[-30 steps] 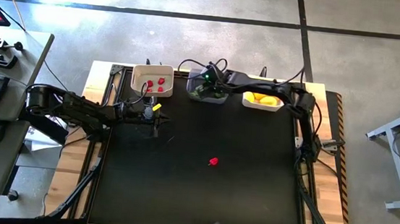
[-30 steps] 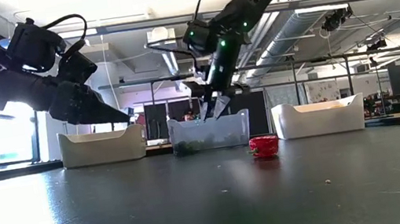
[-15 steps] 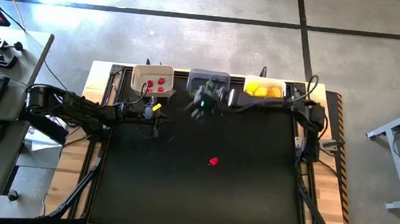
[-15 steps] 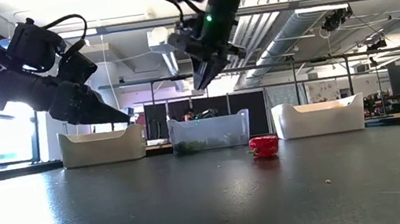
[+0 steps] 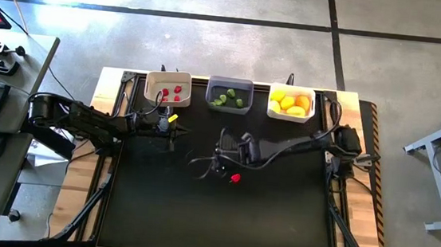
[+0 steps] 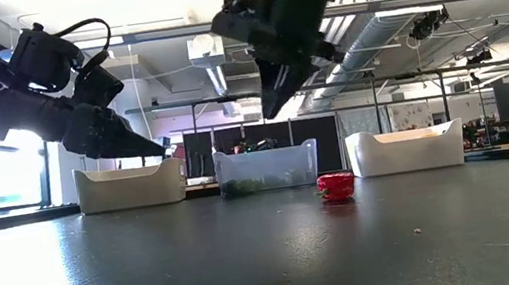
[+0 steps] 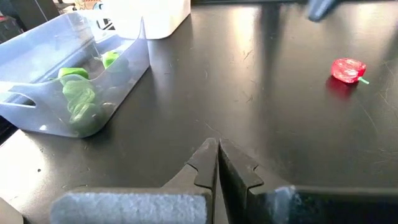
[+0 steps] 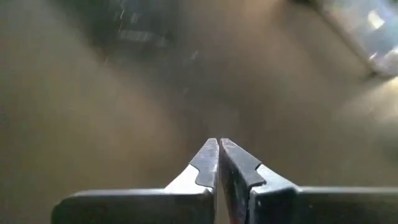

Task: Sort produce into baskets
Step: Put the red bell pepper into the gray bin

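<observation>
Overall, the black table [image 5: 276, 216] carries three baskets along its far edge: a cream-white basket [image 5: 167, 88] with red pieces, a grey basket [image 5: 229, 95] with green pieces and a white basket [image 5: 291, 103] with yellow-orange pieces. The right gripper [image 5: 210, 164] hangs above mid-table, fingers pressed together and empty, just beside the lone red piece [image 5: 235, 177]. The left gripper [image 5: 173, 133] waits near the cream-white basket, fingers likewise closed on nothing.
</observation>
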You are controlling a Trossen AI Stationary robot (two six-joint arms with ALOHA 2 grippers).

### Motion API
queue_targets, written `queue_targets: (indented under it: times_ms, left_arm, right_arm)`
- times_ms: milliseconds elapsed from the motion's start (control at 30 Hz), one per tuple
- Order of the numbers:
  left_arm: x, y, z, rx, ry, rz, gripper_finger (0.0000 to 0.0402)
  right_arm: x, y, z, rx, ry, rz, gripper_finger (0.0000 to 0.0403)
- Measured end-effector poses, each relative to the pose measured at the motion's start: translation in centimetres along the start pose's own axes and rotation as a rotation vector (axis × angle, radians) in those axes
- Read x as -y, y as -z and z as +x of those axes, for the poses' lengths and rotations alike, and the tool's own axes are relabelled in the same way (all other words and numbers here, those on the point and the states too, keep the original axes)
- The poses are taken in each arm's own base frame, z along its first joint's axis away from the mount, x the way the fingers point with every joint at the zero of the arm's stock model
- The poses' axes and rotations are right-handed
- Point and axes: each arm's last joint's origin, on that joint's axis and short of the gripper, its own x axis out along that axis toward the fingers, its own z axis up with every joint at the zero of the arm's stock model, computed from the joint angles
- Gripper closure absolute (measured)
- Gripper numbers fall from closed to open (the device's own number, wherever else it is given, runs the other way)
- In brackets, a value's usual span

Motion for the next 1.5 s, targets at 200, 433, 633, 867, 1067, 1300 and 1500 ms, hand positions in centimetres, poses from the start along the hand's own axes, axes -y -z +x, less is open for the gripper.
queue_targets:
  times_ms: [200, 433, 633, 867, 1067, 1300, 1500]
  left_arm:
    - [0.0, 0.0, 0.0, 0.0, 0.0, 0.0, 0.0399]
    - [0.0, 0.0, 0.0, -0.001, 0.0, 0.0, 0.0399]
    - [0.0, 0.0, 0.0, -0.001, 0.0, 0.0, 0.0399]
    - [0.0, 0.0, 0.0, -0.001, 0.0, 0.0, 0.0399]
    - [0.0, 0.0, 0.0, -0.001, 0.0, 0.0, 0.0399]
    - [0.0, -0.2, 0.0, 0.016, -0.003, 0.092, 0.0399]
    - [0.0, -0.2, 0.0, 0.021, -0.007, 0.265, 0.0399]
  right_arm:
    - [-1.2, 2.1, -1.0, -0.178, -0.112, -0.058, 0.038]
    - [-2.1, 4.4, -1.9, -0.335, -0.137, -0.074, 0.0293]
    - [-3.1, 5.5, -2.7, -0.261, -0.149, -0.351, 0.0214]
    - [-1.9, 5.4, -1.9, -0.291, -0.146, -0.731, 0.0195]
    - [0.2, 4.9, 0.0, -0.346, -0.143, -0.957, 0.0195]
    - [0.3, 5.6, 1.6, -0.323, -0.263, -1.03, 0.0195]
    - [-0.1, 5.7, 2.0, -0.281, -0.309, -1.023, 0.0195]
